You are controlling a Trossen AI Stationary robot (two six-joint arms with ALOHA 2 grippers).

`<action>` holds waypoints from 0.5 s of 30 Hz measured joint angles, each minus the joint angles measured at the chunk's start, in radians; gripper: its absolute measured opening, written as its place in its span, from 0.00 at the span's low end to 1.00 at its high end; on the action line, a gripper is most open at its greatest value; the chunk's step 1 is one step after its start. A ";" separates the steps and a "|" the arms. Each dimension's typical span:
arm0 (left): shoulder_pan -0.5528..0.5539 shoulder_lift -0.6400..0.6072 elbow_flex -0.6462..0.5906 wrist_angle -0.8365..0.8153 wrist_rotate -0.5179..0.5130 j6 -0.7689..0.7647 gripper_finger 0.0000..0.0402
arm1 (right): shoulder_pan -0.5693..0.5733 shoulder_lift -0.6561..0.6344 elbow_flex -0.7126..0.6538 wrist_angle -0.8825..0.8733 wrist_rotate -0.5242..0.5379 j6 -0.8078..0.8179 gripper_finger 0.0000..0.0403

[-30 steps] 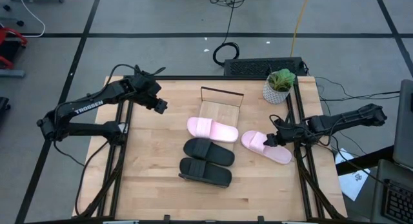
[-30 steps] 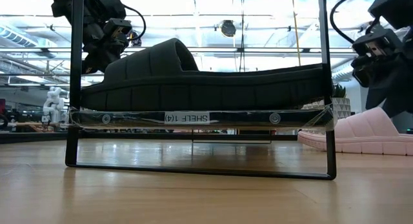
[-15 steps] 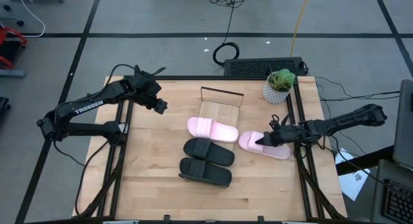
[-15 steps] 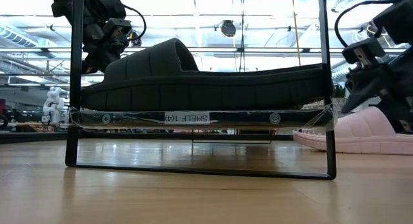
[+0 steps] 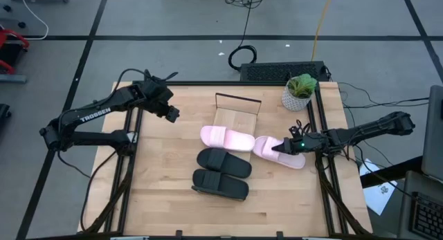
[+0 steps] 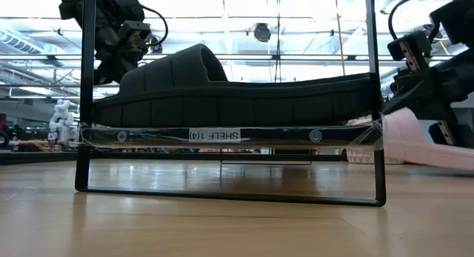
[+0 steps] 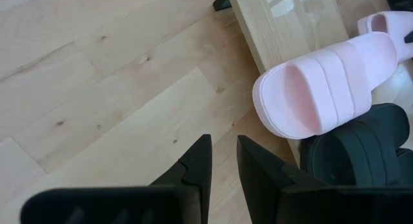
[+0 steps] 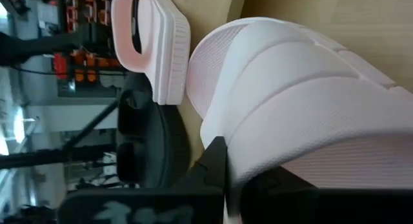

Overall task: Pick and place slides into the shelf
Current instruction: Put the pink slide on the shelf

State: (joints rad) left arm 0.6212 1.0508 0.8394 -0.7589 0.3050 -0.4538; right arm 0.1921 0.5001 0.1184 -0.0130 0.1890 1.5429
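The shelf (image 5: 235, 119), a light-wood board with a dark wire frame, runs from far to near at the table's middle. One pink slide (image 5: 227, 137) and two black slides (image 5: 223, 162) (image 5: 220, 185) lie across it. A second pink slide (image 5: 263, 147) sits just right of the shelf, with my right gripper (image 5: 282, 147) shut on it. My left gripper (image 5: 171, 113) hangs over the far left of the table, its fingers (image 7: 205, 161) a narrow gap apart with nothing between them. My right gripper has the pink slide by the edge of its wide strap (image 8: 258, 156), with one finger (image 8: 211, 164) showing beside the strap and the other hidden under it. The fingers come from the table's right, slanting slightly down. In the low view the slide (image 6: 418, 138) sits tilted.
A potted plant (image 5: 300, 93) stands at the far right corner of the table. Dark frame rails run along the left (image 5: 128, 164) and right (image 5: 325, 178) sides. Bare wood lies left of the shelf (image 5: 166, 164).
My right gripper has moved toward the table's left, toward the shelf, tipped closer to level and shut on the pink slide's strap. That slide has shifted left up to the shelf's side and now sits tilted.
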 joint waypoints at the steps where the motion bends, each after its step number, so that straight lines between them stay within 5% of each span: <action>1: 0.000 0.000 0.000 0.000 0.000 0.000 0.17 | 0.000 -0.003 0.002 -0.002 0.000 0.012 0.01; 7: 0.000 0.000 0.000 -0.003 0.001 0.009 0.17 | 0.000 -0.021 0.067 -0.123 -0.008 0.024 0.01; 15: 0.000 0.000 0.000 -0.026 0.005 0.031 0.17 | 0.000 -0.032 0.348 -0.693 -0.057 0.042 0.00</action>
State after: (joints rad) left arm 0.6209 1.0508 0.8394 -0.7845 0.3103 -0.4229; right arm 0.1925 0.4686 0.4660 -0.7062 0.1323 1.5846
